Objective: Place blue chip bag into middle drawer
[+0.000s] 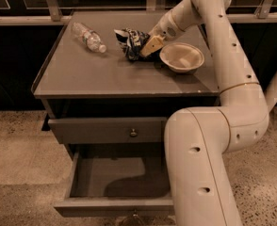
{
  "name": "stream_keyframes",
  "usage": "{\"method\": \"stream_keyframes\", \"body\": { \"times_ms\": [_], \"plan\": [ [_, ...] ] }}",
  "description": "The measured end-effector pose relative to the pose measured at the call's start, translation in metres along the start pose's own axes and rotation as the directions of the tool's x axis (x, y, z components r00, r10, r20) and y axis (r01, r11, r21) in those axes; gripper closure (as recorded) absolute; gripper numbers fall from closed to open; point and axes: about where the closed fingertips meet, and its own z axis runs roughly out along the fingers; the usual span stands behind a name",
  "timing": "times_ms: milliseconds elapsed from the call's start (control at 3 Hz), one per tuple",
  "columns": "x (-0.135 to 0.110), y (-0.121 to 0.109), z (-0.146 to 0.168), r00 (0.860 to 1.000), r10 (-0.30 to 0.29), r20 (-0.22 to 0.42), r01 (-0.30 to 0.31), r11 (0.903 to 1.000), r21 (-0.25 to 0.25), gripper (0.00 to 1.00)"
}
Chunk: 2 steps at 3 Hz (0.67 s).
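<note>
Gripper [148, 45]: low over the cabinet top [105, 76], against the bag's right edge; whether it grips cannot be told.
Bag [129, 40]: just left of it, crumpled on the top.
Bowl [182, 57]: just right.
Bottle [88, 36]: farther left, past the bag, lying down.
Drawer [112, 206]: well below, pulled open.

Hand [146, 47] sits between blue chip bag [130, 40] and bowl [182, 58]; middle drawer [97, 174] open.
</note>
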Motion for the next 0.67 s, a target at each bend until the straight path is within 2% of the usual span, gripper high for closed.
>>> {"method": "stream_keyframes", "body": {
  "times_ms": [333, 667],
  "plan": [
    [0.0, 0.0, 0.0001, 1.0, 0.0, 0.0, 0.0, 1.0, 0.0, 0.88],
    [-0.0003, 0.0, 0.0017, 1.0, 0.0, 0.0, 0.0, 1.0, -0.001, 1.0]
  ]
}}
